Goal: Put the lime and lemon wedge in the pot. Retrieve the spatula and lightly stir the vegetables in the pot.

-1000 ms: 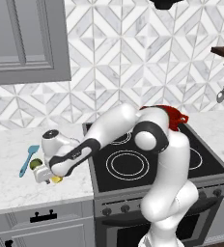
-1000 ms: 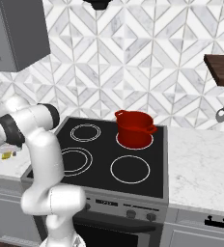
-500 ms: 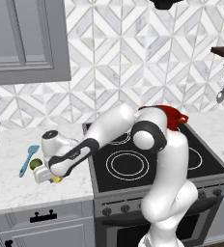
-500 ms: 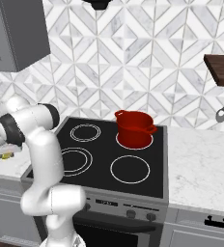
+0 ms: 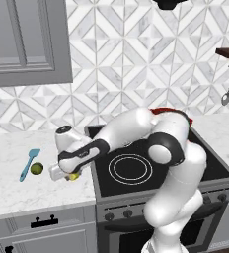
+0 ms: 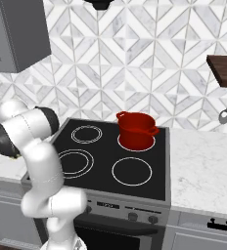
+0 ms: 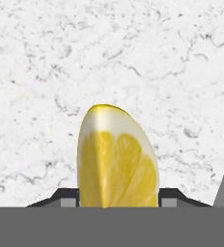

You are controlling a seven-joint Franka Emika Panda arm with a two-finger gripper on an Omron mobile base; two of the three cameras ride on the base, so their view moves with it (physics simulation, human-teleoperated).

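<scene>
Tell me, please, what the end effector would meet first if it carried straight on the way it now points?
Probably the white marble counter. The end effector already has the lemon wedge between its fingers, and the stone lies directly behind the wedge; how close is unclear.

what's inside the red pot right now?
From the right base view, the pot sits on the stove's back burner, and only a sliver of its red inner wall shows; nothing is visible inside. The floor is hidden by the rim. The lime is on the counter.

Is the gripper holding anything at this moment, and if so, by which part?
The gripper is closed on the lemon wedge, its fingers pressing the wedge's two sides at the wide end; the pointed end sticks out over the counter.
</scene>
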